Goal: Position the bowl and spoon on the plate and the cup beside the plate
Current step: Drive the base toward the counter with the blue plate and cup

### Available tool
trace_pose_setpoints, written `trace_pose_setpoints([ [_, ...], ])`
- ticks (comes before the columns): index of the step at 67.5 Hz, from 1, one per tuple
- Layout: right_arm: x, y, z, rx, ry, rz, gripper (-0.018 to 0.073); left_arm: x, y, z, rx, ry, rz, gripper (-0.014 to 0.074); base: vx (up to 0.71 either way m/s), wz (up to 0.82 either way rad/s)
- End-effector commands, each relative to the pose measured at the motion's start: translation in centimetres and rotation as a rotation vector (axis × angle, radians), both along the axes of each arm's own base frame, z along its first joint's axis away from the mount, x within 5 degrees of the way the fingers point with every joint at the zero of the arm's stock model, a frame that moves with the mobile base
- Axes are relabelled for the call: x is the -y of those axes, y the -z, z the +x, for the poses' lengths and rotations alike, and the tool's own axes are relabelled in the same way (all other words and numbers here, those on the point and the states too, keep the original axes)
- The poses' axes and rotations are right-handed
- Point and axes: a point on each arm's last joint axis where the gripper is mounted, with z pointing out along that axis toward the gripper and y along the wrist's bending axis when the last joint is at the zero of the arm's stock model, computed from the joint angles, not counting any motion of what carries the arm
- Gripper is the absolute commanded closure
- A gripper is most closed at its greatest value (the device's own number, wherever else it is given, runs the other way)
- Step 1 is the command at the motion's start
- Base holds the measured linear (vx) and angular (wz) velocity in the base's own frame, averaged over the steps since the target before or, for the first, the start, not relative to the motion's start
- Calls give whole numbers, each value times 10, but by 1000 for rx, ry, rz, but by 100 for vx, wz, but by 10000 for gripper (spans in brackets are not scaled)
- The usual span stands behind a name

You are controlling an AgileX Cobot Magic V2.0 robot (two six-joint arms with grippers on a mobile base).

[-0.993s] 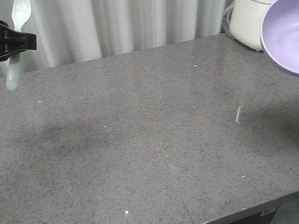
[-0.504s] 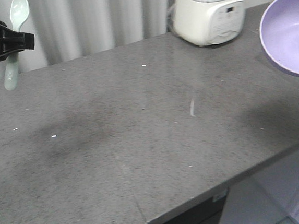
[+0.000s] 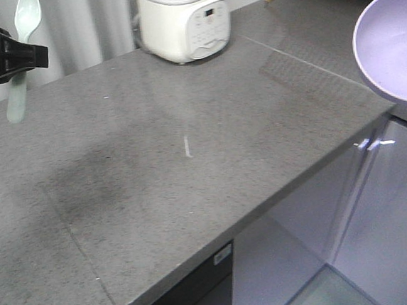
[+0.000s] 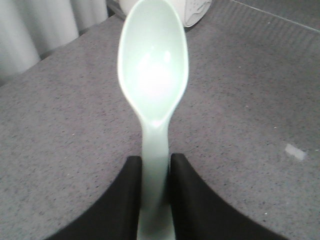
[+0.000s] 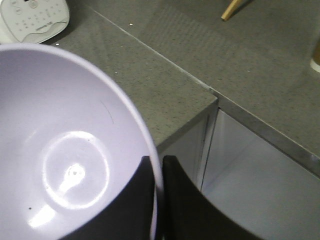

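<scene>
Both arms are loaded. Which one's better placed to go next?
Right, probably. The right gripper holds the bowl by its rim, and the bowl should land before the spoon in the left gripper. No plate in view yet.

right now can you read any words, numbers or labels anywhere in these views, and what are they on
No legible text in any view.
White appliance: buttons and a small display on its panel, markings too blurred to read.
Small white label below the counter edge: too small to read.
Spoon and bowl: no print visible.
</scene>
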Motion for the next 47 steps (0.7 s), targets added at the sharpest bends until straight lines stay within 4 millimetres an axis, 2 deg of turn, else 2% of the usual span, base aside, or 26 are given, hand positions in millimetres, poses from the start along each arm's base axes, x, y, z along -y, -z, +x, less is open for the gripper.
trace_pose_setpoints([
  [1,2,-19,-5,118,2,-19,562,1,-21,-6,109,3,-39,603,-3,-42],
  [47,2,-19,-5,118,2,-19,562,1,-21,-6,109,3,-39,603,-4,-43],
])
